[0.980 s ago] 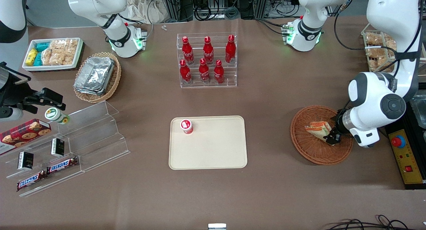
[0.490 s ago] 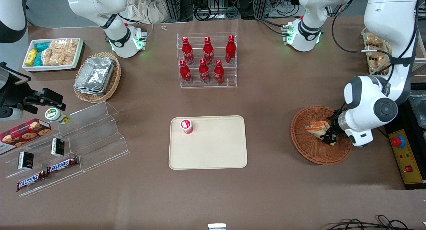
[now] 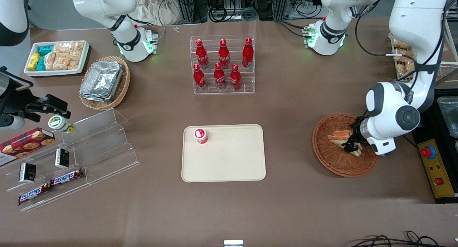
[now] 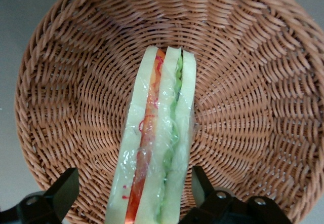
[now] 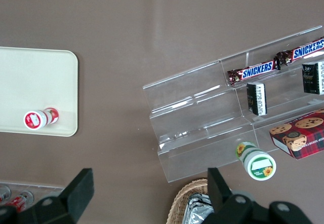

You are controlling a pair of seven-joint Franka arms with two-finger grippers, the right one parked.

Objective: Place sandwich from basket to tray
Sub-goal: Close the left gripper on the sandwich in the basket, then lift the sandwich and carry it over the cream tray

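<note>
**Gripper straddling the sandwich in the basket**

I have the left arm's gripper [image 3: 352,147] low inside the basket [image 3: 331,161], at the working arm's end of the table. On the wrist camera the sandwich [image 4: 157,153] stands on edge on the wicker, its pale bread slices with an orange-red layer and a green layer facing the lens. The fingers [image 4: 63,191] are spread wide, one on each side of the wedge; one sits clear of the bread with wicker showing between, the other looks just beside the bread, and I cannot tell if it touches. From the front, the sandwich [image 3: 340,137] lies about the middle of the basket, partly covered by the gripper.

The tray [image 3: 229,161] sits mid-table, well apart from the basket, with a small red-and-white bottle [image 3: 200,135] standing in one corner.
</note>
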